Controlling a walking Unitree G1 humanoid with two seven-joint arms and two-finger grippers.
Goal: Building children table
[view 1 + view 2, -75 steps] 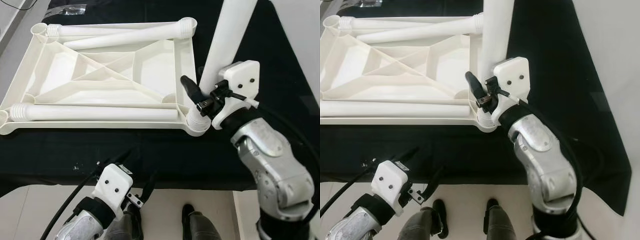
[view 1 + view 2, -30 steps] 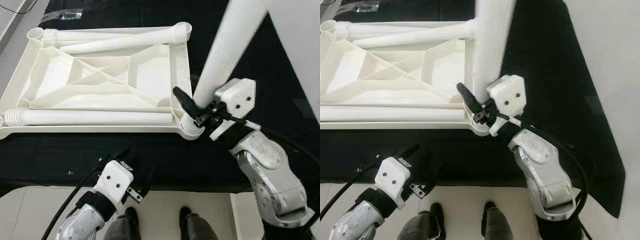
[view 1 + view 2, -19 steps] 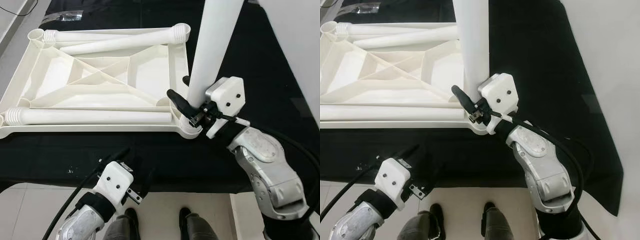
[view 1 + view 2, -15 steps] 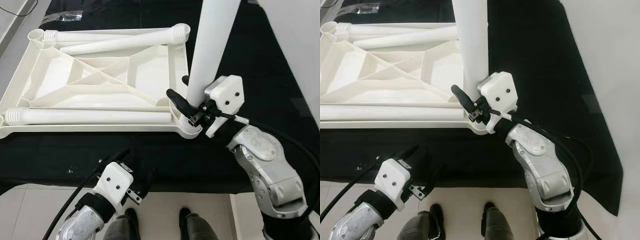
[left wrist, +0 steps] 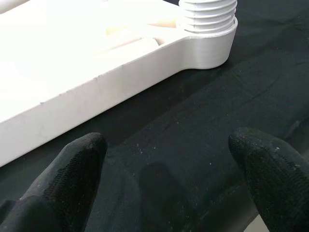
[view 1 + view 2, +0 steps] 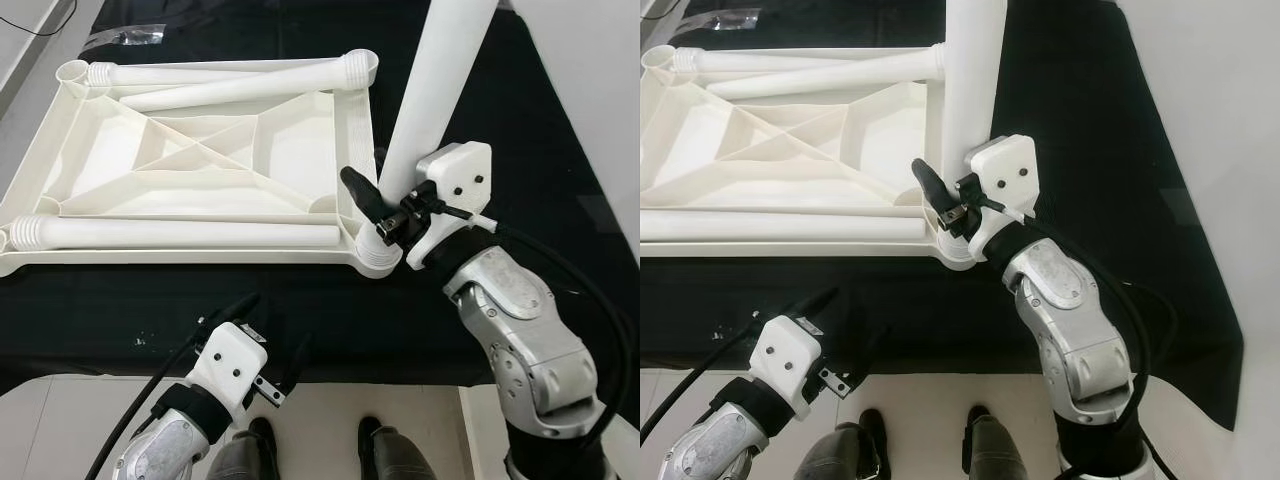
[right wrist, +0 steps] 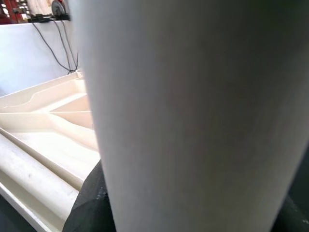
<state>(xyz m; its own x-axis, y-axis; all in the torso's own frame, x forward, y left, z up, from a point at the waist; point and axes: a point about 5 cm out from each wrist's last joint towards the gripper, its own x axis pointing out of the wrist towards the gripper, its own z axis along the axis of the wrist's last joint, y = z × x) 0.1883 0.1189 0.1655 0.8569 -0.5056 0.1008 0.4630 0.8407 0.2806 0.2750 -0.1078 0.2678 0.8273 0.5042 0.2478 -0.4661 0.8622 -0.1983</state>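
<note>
The left gripper [image 6: 268,375] hangs idle at the near edge of the black cloth [image 6: 300,310], its fingers [image 5: 77,164] spread apart and holding nothing. Beyond it the white tabletop [image 6: 200,160] lies upside down on the cloth, with 3 loose legs [image 6: 190,234] lying on it: 1 along the near rail, 2 along the far one.

At the near right corner socket [image 6: 380,255] the right gripper [image 6: 385,215] is clamped around the base of the 4th leg [image 6: 430,90], which stands nearly upright with its threaded end in or on the socket; how far it is seated I cannot tell, since the gripper hides the joint.

The main risk is cross-threading. The leg leans a little to the right, and turning it while tilted could jam the threads or make it pop out and topple across the tabletop. The grip sits low on a long leg, so the top has leverage and a sideways push could slide the light tabletop on the cloth.

The leg has tipped slightly right again since 0.5 s ago. The right wrist has also rotated, consistent with screwing. The left arm has not moved.
</note>
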